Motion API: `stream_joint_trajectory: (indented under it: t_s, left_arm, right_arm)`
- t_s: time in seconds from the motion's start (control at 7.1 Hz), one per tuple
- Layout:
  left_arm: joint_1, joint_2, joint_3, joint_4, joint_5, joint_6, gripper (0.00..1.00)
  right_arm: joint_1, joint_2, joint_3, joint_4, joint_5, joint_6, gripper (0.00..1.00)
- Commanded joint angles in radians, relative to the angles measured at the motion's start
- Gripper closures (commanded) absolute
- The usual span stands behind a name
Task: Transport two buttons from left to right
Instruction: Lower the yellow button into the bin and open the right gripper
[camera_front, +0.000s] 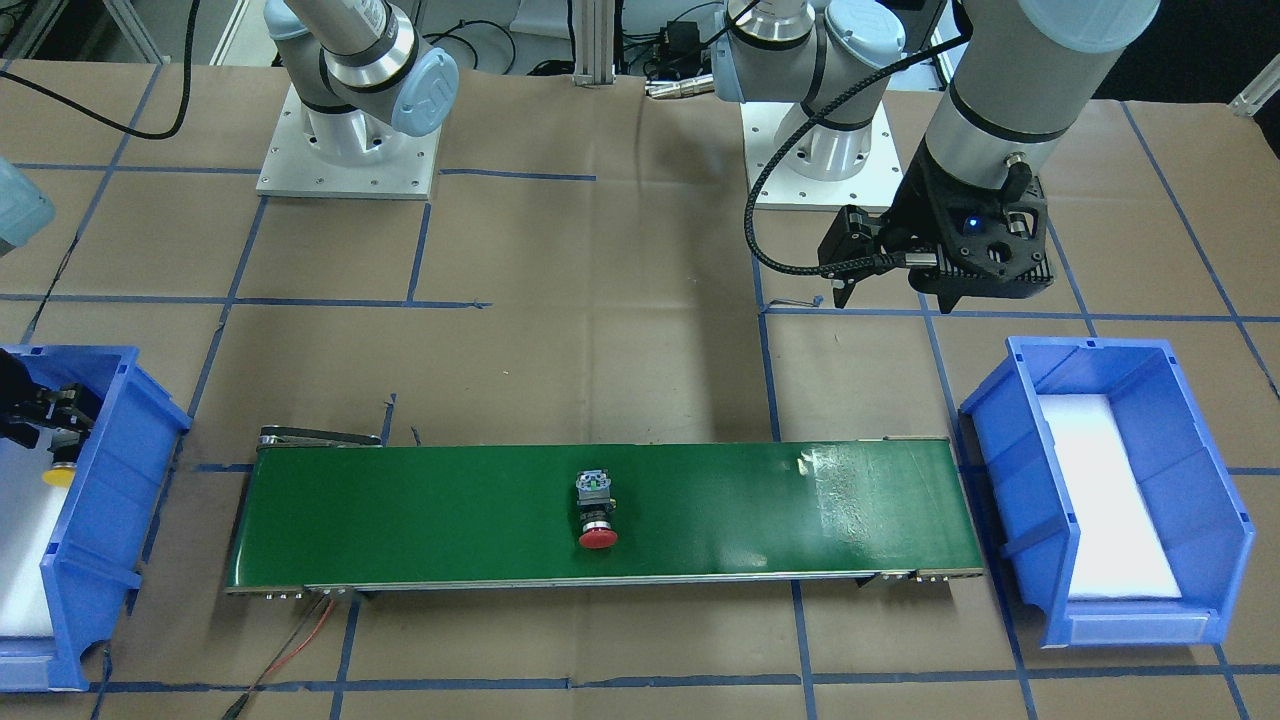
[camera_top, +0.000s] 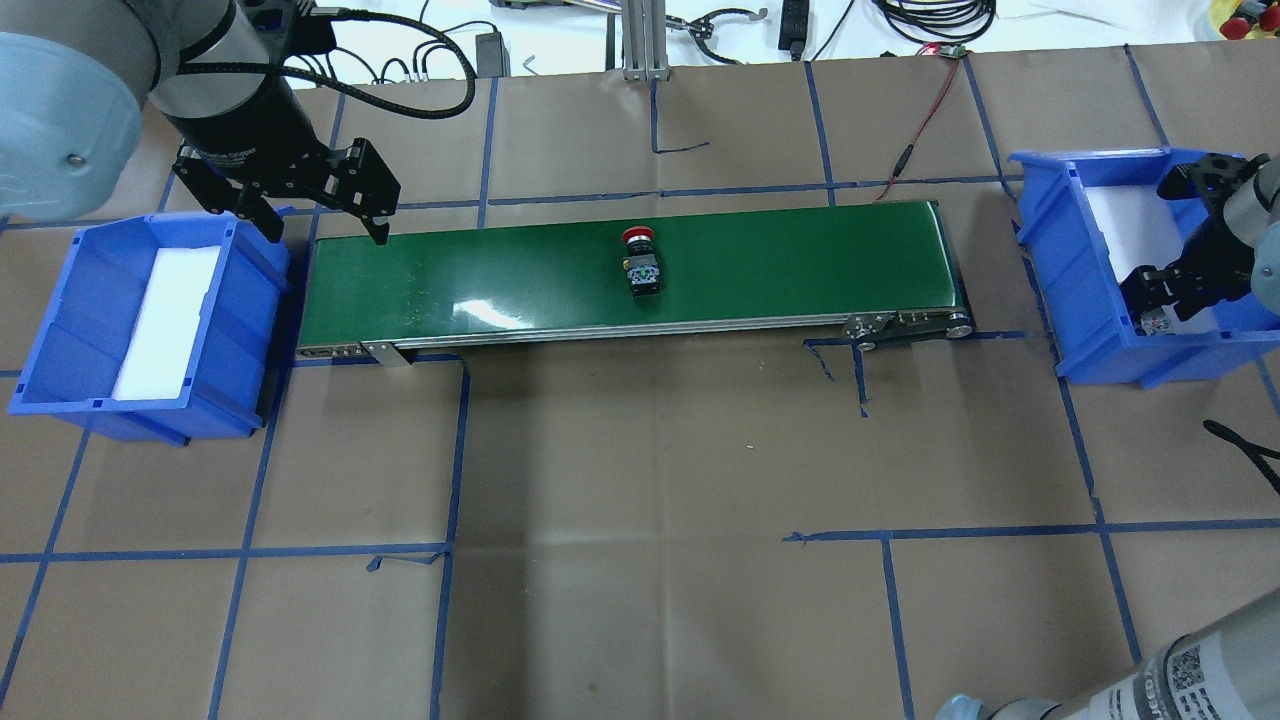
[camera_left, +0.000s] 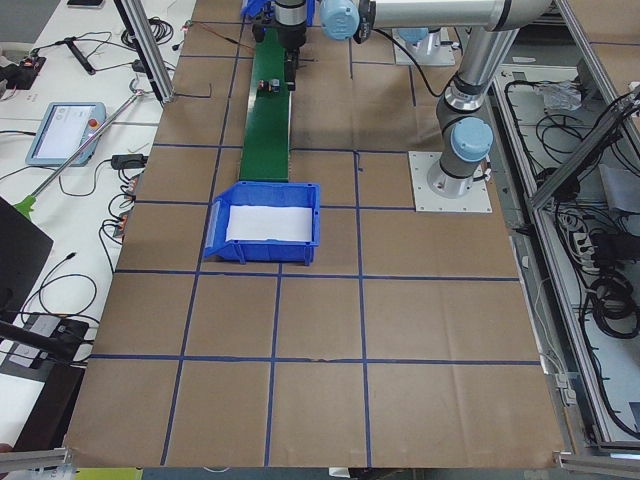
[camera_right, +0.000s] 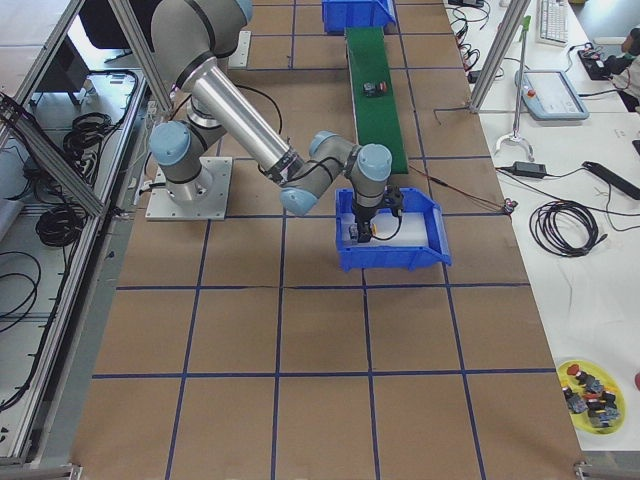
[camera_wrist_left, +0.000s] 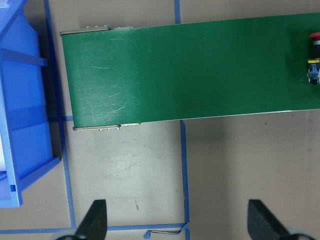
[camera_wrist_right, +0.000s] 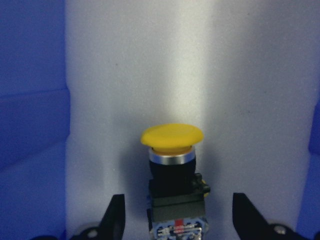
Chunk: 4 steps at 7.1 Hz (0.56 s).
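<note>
Yellow button (camera_wrist_right: 173, 177) lies between right fingers (camera_wrist_right: 114, 216) (touching neither).

Right pincer (camera_right: 367, 234) inside blue bin (camera_right: 392, 259)

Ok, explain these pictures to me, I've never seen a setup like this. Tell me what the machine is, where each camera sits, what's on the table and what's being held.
This is a robot with two arms bolted to a paper-covered table, each ending in a two-finger gripper. Four pictures come from fixed cameras: one facing the robot, one above and behind it, and one at each end of the table. The last two come from cameras on the wrists.

A green conveyor belt runs between a left bin and a right bin, both blue with white padding. A red button lies on its side mid-belt.

The left gripper hangs open near the belt's end by the left bin. The right gripper is down inside the right bin, its fingers apart on either side of a yellow button, not touching it. So nothing is held.
</note>
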Motion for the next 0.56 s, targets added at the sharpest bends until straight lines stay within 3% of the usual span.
stream_joint_trajectory:
  t_s: [0.0, 0.42]
  left_arm:
    - [0.0, 0.001, -0.001, 0.0, 0.0, 0.0, 0.0]
    - [0.0, -0.001, -0.001, 0.0, 0.0, 0.0, 0.0]
  right_arm:
    - [0.0, -0.007, -0.026, 0.006, 0.004, 0.007, 0.0]
    - [0.018, -0.08, -0.115, 0.019, 0.016, 0.047, 0.0]
